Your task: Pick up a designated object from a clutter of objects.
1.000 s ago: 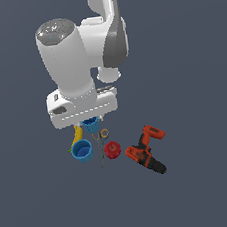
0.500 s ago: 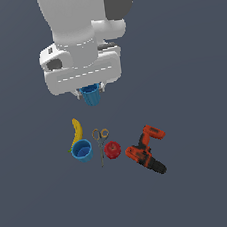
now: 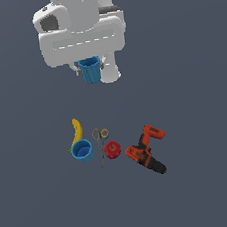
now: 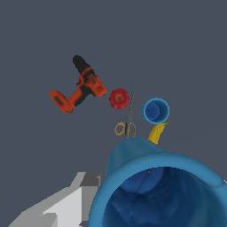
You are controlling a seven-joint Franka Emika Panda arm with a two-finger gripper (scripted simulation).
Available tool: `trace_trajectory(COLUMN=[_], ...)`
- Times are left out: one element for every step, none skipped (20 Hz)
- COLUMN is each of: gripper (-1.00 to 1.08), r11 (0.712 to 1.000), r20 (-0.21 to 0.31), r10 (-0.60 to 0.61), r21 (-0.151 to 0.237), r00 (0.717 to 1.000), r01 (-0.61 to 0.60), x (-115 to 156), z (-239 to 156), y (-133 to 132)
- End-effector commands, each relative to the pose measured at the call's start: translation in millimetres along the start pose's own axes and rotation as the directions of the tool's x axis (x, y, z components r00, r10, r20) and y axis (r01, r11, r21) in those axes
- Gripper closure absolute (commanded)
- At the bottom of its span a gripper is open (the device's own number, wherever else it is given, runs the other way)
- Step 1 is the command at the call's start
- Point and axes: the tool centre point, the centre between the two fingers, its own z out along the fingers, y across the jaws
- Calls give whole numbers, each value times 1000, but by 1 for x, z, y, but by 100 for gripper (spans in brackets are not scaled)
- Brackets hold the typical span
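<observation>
The small blue cup hangs high above the floor, held between the fingers of my gripper, which is shut around its body. In the wrist view the cup's open mouth fills the near corner, with one grey finger beside it. The rest of the clutter lies far below: a yellow banana, the other blue cup, tan-handled scissors, a small red fruit and an orange-and-black power drill.
The white arm body looms over the held cup in the exterior view. The dark grey floor spreads all around the clutter.
The gripper has risen well above the clutter with the blue cup in it. The banana, other cup, scissors, fruit and drill have stayed where they were.
</observation>
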Motion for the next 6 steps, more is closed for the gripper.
trace_trajectory(gripper=[108,108,108,108,108,108], r11=[1000,1000,1000,1000,1000,1000], r20=[0,0,0,0,0,0], r10=[0,0,0,0,0,0], r21=[0,0,0,0,0,0], r00=[1000,1000,1000,1000,1000,1000], r01=[0,0,0,0,0,0], x=[-3,-4,-4,-4,-4,-4], z=[-9,-11,-13,-14,-15,-15], y=[-3,-3,-4,-4,-4,-4])
